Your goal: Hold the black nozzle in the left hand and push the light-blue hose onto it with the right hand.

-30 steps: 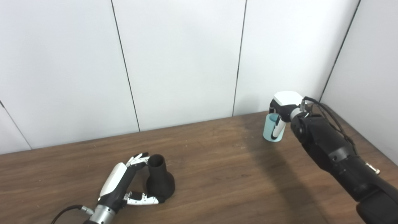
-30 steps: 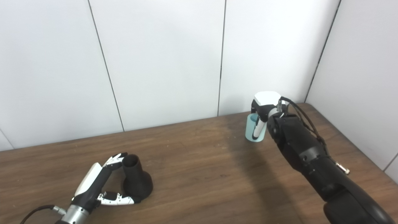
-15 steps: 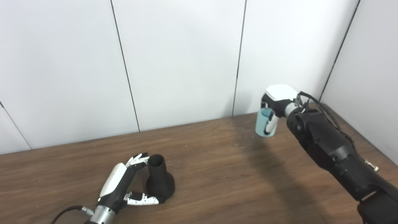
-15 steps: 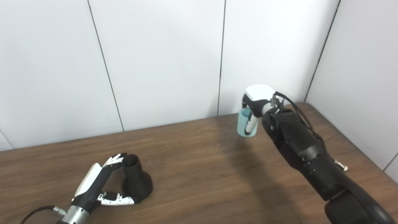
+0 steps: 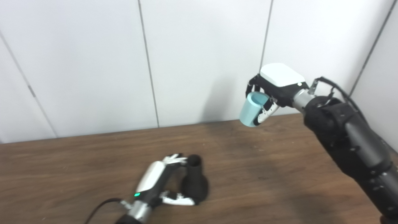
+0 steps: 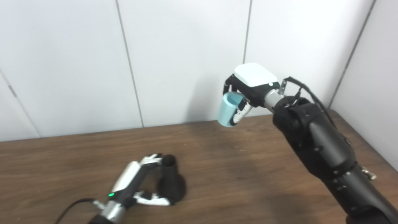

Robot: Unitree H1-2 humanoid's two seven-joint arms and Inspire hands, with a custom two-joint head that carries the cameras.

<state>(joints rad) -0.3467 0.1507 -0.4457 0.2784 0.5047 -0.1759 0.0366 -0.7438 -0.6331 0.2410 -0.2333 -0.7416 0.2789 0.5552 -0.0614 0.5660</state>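
A: Start with what's nearest. Where is the nozzle (image 5: 194, 183)?

B: Standing upright on the bench (image 5: 62, 174), flared base down, narrow open neck up. The left hand (image 5: 157, 182) is just beside it, fingertips at the rim of the neck and thumb along the foot of the base. The fingers curl round it loosely; I can't tell whether they really clamp it, and it rests on the wood, not lifted.

A: How do you think it will handle?

B: It looks like stiff matte plastic, light, with a wide foot, so likely steady until pushed sideways. I'd take it round the waist where neck meets flare, leaving the neck bare for the hose.

A: And the hose (image 5: 252, 109)?

B: Well beyond the nozzle and far above it, up in the air before the wall (image 5: 202, 56). The right hand (image 5: 273, 90) is closed round it, fingers wrapped on its side, open end tilted toward the camera.

A: Soft or rigid?

B: A short pale-blue sleeve, probably slightly yielding. Squeezed hard it may go oval and catch on the neck, so a grip near the far end seems wise.
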